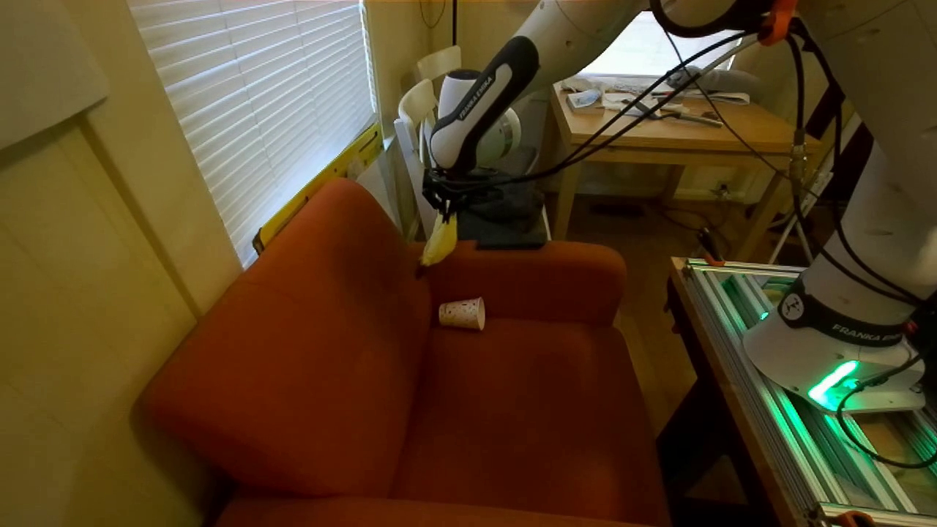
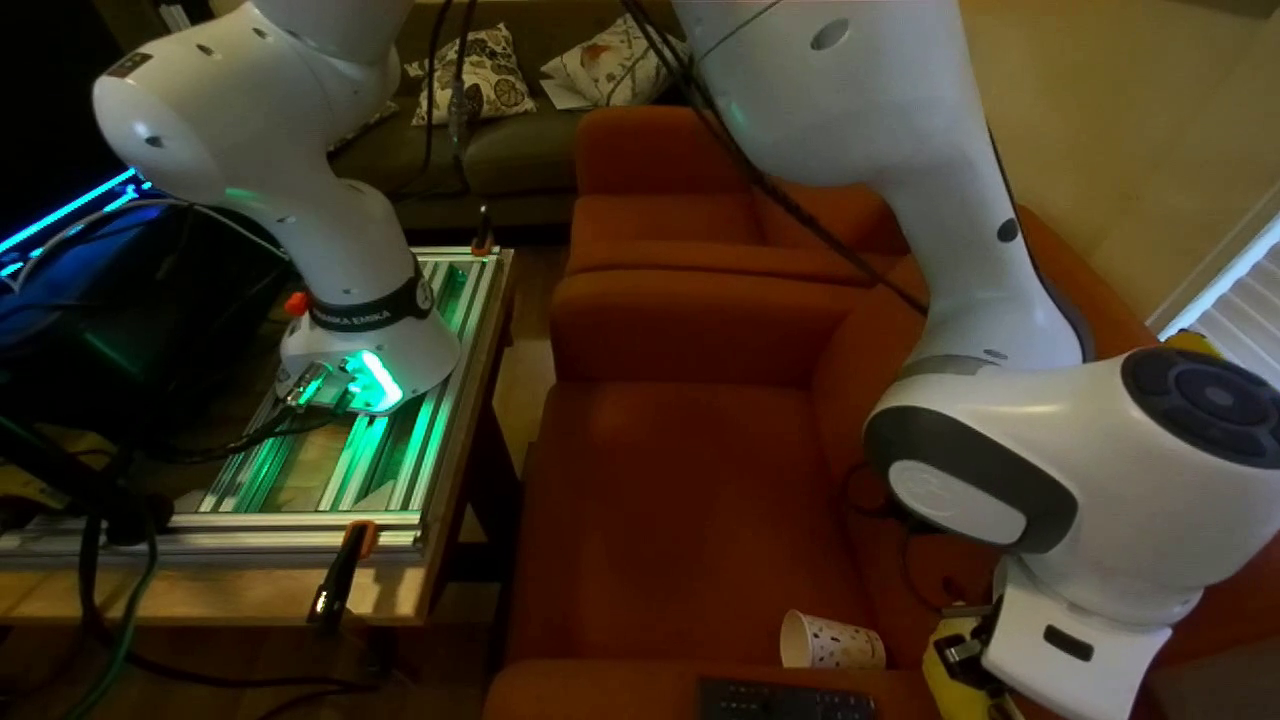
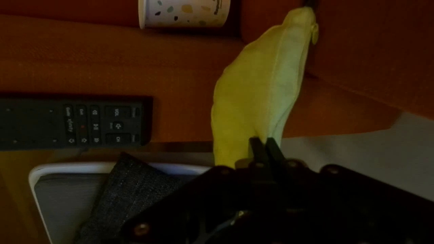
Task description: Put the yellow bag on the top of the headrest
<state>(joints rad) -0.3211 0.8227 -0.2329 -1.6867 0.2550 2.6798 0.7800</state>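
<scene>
Holding the yellow bag (image 1: pixel 441 241) clamped in the pincer (image 3: pixel 262 141), just above centre of the frame in an exterior view, right of the top of the headrest (image 1: pixel 315 307). Seemingly past the pick-up; yet to bring it over there, lower and release.

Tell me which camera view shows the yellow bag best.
The wrist view: the yellow bag is large there, its seam visible, hidden only around the fingers. In an exterior view, the yellow bag hangs small and tilted; in an exterior view, only part of the yellow bag shows, at the lower edge.
</scene>
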